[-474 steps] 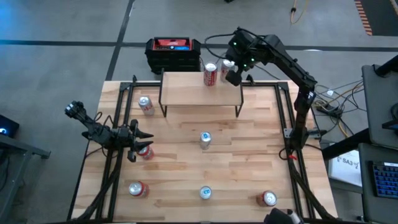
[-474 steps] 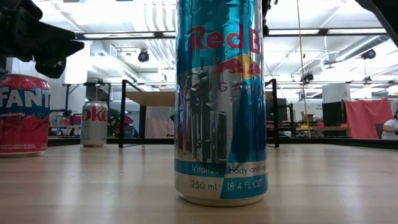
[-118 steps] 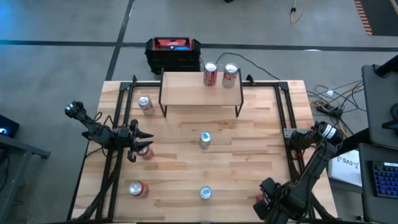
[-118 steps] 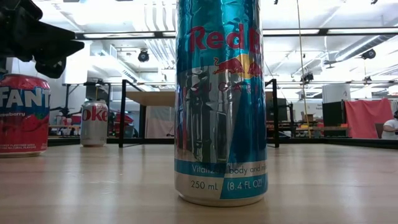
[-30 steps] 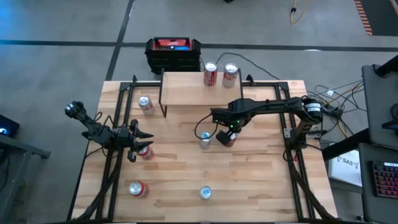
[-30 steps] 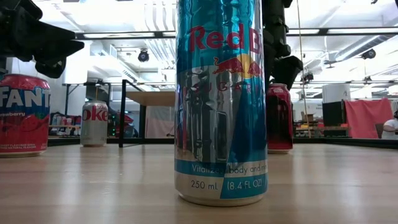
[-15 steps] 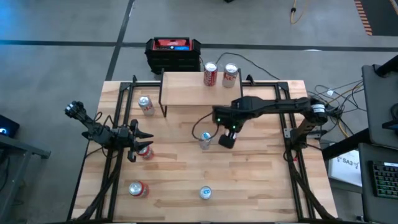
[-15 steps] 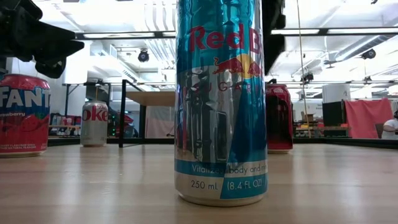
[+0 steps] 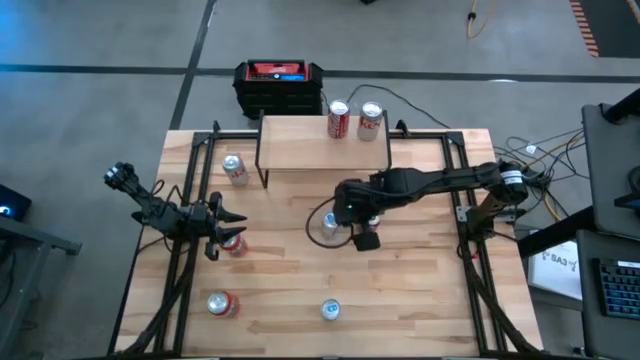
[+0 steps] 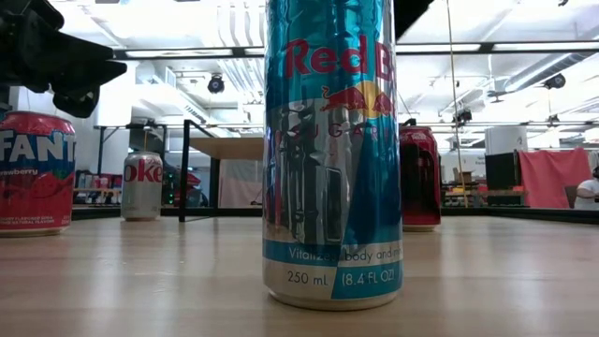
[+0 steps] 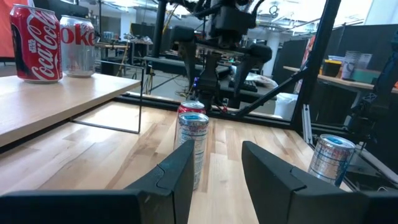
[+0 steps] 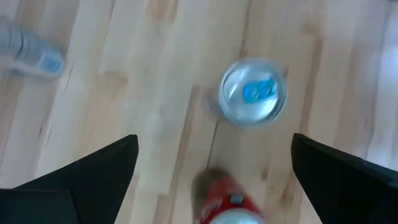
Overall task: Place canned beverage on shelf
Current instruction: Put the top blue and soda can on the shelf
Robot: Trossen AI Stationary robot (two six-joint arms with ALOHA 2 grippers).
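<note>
The shelf point(image 9: 322, 142) stands at the table's far side, with a red Coke can point(image 9: 338, 119) and a silver Coke can point(image 9: 370, 118) on its board. My right gripper point(image 9: 352, 222) is open and empty above the table's middle, pointing down. In its wrist view, its fingers point(image 12: 93, 171) spread wide over a slim blue Red Bull can point(image 12: 253, 92) and a red can point(image 12: 227, 204). The red can stands upright on the table point(image 10: 419, 178), behind the Red Bull can point(image 10: 332, 150). My left gripper point(image 9: 218, 232) is open at the left, just over a Fanta can point(image 9: 233, 244).
A silver Coke can point(image 9: 233, 168), a red can point(image 9: 220, 303) and a second Red Bull can point(image 9: 330, 310) stand on the table. A black-and-red box point(image 9: 280, 86) sits beyond the far edge. Black frame rails point(image 9: 462, 210) run along both sides.
My right gripper has let go of the red can and risen off its top, almost out of the low view, shifting a little toward the table's left and near edge. The red can stays upright on the table beside the Red Bull can.
</note>
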